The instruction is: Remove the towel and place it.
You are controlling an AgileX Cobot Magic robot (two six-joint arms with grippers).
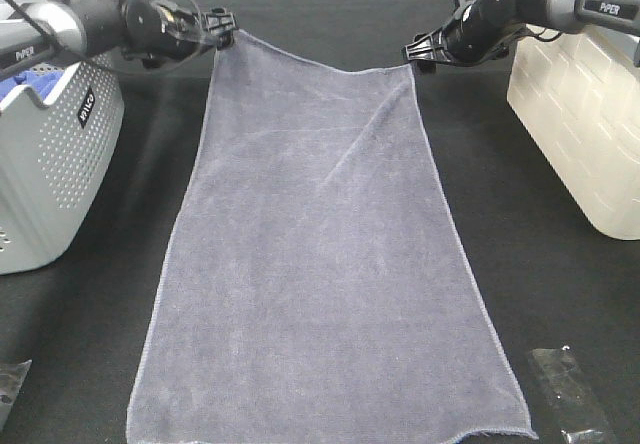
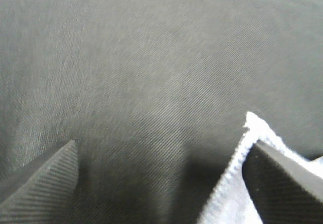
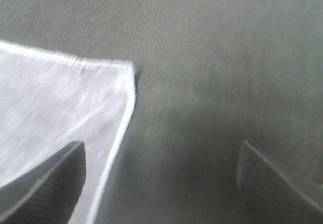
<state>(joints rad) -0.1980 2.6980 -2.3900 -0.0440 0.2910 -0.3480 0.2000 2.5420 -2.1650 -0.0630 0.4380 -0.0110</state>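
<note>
The grey-lavender towel (image 1: pixel 320 264) lies spread flat on the black table, its long side running from the far edge toward the front. My left gripper (image 1: pixel 222 26) hovers at the towel's far left corner. In the left wrist view this gripper (image 2: pixel 161 183) is open, and the hemmed towel corner (image 2: pixel 252 133) rests against one finger. My right gripper (image 1: pixel 420 54) is at the far right corner. Seen from the right wrist, this gripper (image 3: pixel 161 183) is open too, with the towel corner (image 3: pixel 65 103) flat on the table by one finger and nothing between the fingers.
A grey perforated basket (image 1: pixel 50 164) holding a bright blue cloth (image 1: pixel 20 86) stands at the left. A white basket (image 1: pixel 580 114) stands at the right. Strips of clear, shiny tape lie at the front right (image 1: pixel 570 396) and front left (image 1: pixel 10 384).
</note>
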